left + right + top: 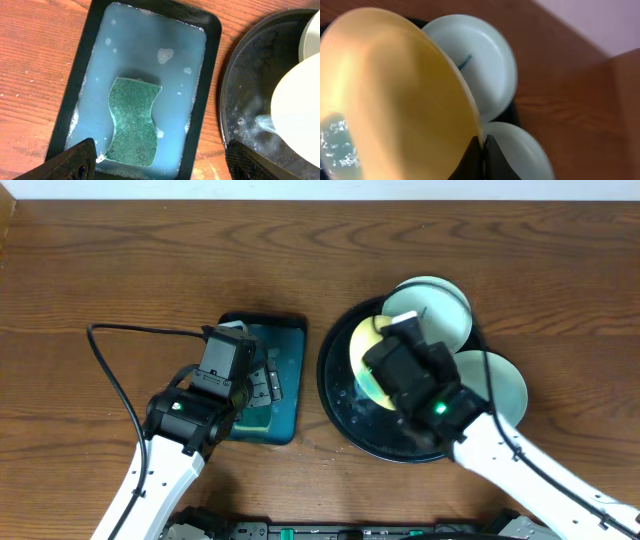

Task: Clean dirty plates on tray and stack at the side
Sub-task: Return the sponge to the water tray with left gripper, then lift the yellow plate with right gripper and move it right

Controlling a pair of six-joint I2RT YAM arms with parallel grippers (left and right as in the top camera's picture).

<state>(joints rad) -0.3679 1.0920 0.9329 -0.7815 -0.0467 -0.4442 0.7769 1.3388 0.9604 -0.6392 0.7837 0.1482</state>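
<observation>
Closest in my right wrist view, at the bottom centre, my right gripper is pressed onto the rim of the yellow plate. It holds the plate tilted, filling the left of the frame, with a wet bluish patch at its lower left. Behind it a mint plate with a small blue smear lies at the upper centre. A second mint plate sits at the lower right, both on the black tray.

In my left wrist view, my left gripper hangs with its fingers spread wide at the bottom corners. Below it the green sponge lies in soapy water in the teal tray.

To do this well, I judge the left should drop straight down and close across the sponge's narrow waist. The right needs a firm pinch, with the plate over the black tray so drips land there, not on the wooden table.
</observation>
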